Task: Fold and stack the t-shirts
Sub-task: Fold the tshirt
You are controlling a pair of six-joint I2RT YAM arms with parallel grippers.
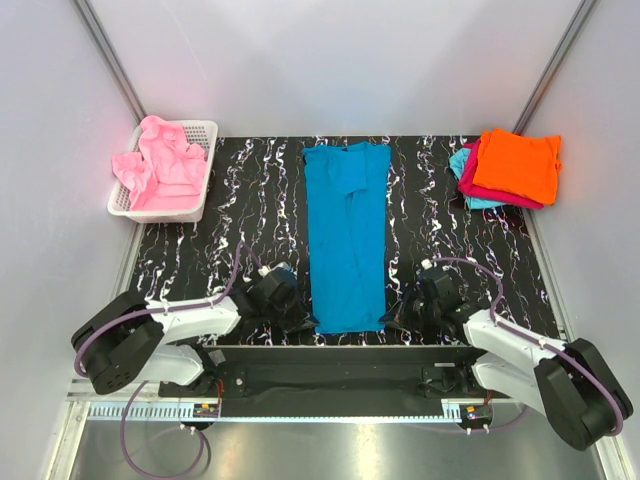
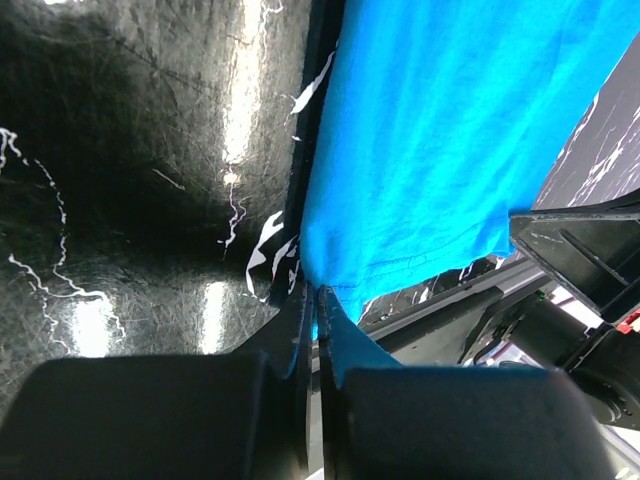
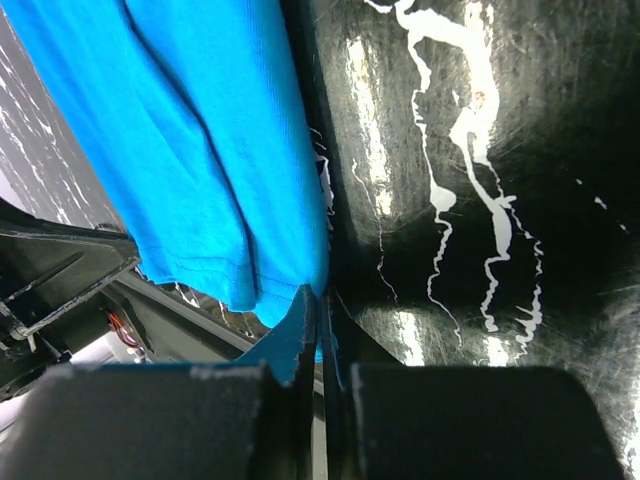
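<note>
- The left end effector [image 2: 316, 302] fills the near edge of its wrist view, its two dark fingers pressed together with a fold of the teal-blue t-shirt [image 2: 440, 150] pinched between them.
- The right end effector [image 3: 320, 300] is likewise closed tight, clamping the shirt's hem at its own corner.
- From above, the teal-blue t-shirt lies flat as a long narrow strip down the middle of the bench [image 1: 240, 210], running from 12 o'clock to 6 o'clock.
- The left end effector grips the strip's near corner at 7 o'clock, and the right grips the near corner at 5 o'clock, both low against the bench with the near hem stretched between them.
- At 10 o'clock a white mesh basket [image 1: 205, 172] sits at the bench's far left corner, holding a crumpled pink t-shirt [image 1: 165, 165] that spills over its left rim.
- At 2 o'clock is a stack: an orange t-shirt [image 1: 518, 165] on top, a magenta t-shirt [image 1: 480, 188] under it, and a light cyan t-shirt [image 1: 461, 164] showing at the left edge.
</note>
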